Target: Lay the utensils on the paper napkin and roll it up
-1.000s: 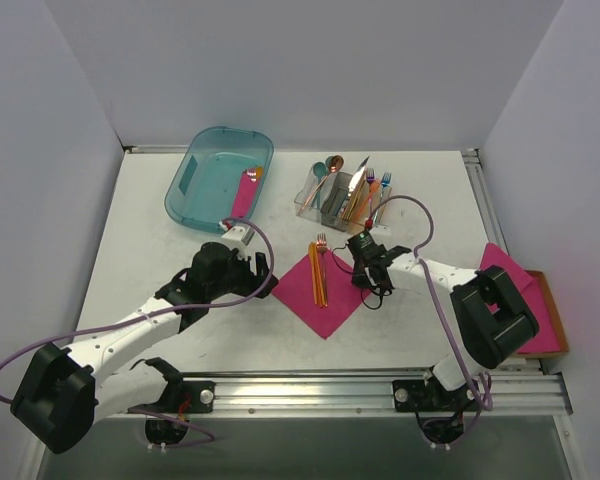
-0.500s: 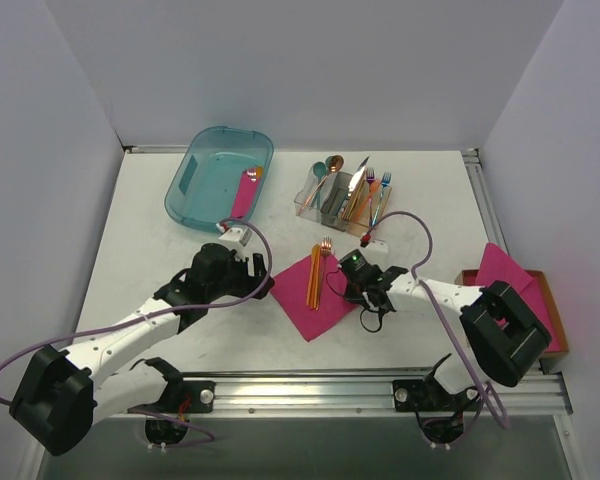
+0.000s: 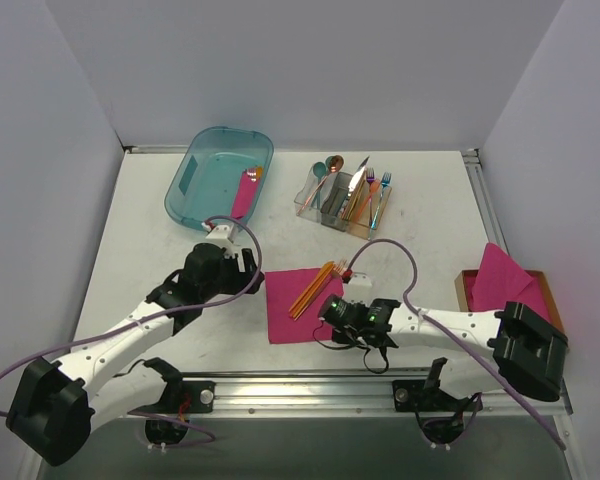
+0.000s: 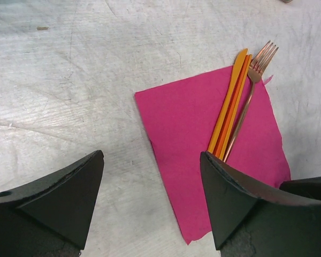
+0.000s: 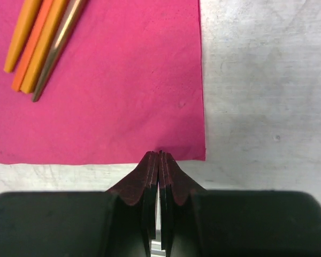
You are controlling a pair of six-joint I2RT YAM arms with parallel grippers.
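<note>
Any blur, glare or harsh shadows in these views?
Top external: evenly lit, sharp, no harsh shadows. Left wrist: paper napkin and utensils crisp, left gripper dark. Right wrist: napkin fibres sharp, right gripper at its edge tinted pink.

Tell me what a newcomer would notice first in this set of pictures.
The bright magenta paper napkin in the middle of the table stands out, with the copper-orange utensils lying slantwise on its right half. The right gripper is shut on the napkin's near edge, while the left gripper hangs open by its left edge. At the back sit a teal bin and a clear caddy of cutlery.
</note>
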